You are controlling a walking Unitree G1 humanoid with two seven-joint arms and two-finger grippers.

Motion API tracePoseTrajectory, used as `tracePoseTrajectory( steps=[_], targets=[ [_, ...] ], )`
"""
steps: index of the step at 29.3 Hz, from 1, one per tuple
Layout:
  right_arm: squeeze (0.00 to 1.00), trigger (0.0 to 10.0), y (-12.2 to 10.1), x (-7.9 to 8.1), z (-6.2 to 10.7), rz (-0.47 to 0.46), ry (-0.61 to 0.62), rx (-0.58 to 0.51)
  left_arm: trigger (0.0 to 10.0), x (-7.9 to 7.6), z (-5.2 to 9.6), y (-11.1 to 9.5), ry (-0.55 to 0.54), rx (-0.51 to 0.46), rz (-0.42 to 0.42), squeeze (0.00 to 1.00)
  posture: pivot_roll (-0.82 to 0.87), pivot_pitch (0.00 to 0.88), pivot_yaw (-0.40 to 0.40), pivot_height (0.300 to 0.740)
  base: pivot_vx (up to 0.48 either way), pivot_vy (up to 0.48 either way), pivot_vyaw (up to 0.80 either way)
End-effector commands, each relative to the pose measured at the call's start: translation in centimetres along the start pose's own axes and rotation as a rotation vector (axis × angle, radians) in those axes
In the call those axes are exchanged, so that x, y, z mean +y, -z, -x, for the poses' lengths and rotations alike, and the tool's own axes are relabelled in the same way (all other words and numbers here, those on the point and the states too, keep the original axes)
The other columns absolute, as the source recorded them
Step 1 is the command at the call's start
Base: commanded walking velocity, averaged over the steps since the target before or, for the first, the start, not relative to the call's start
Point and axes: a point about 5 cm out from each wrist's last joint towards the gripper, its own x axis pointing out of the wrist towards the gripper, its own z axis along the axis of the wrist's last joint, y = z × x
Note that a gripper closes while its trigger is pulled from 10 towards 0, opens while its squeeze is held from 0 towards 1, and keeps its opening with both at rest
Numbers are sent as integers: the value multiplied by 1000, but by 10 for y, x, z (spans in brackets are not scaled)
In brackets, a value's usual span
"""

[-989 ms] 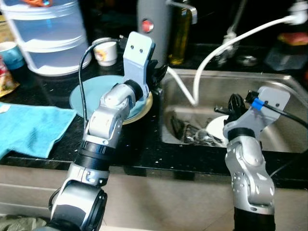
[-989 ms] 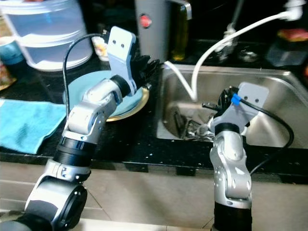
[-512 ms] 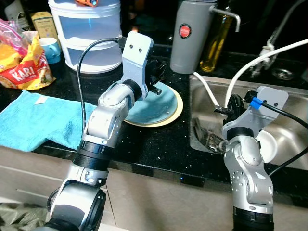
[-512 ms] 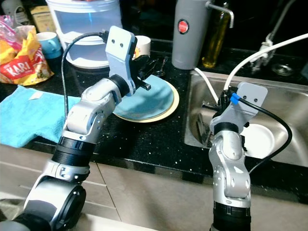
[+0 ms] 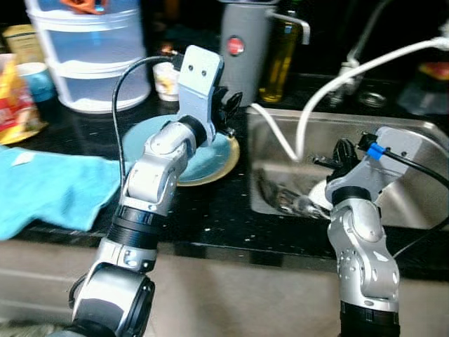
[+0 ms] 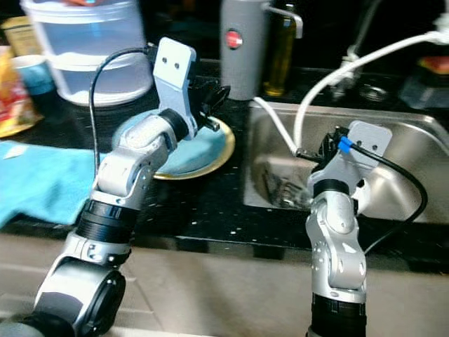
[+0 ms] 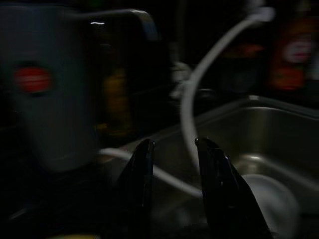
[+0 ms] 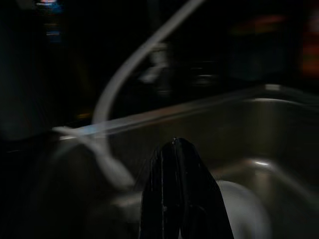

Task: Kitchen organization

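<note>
At the kitchen counter, my left claw hovers over the far rim of the blue plate, fingers slightly spread and empty; my right claw hangs over the sink, fingers pressed together, holding nothing; the plate lies flat beneath my left arm, the nearer one for lifting it.

A: Beneath the left gripper's black fingers?
B: A round teal plate stacked on a yellow one, on black speckled stone counter.
A: Beside it?
B: A turquoise cloth.
</note>
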Motion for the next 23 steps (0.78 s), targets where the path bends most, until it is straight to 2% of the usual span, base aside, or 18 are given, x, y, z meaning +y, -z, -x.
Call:
tracePoseTrajectory(
  steps=[1,13,23],
  targets=[
    [0,10000,3,1,0,0,0,17,10000,-4,-2,-1,14,-2,10,0,183,0,-32,740,0,0,0],
    [0,10000,3,3,1,4,-12,20,10000,-2,-2,-4,2,-19,-11,0,184,0,-33,740,0,0,0],
    [0,10000,3,4,1,0,-19,20,10000,6,-2,-5,-53,-16,-19,0,185,0,-33,740,0,-397,0]
  ],
)
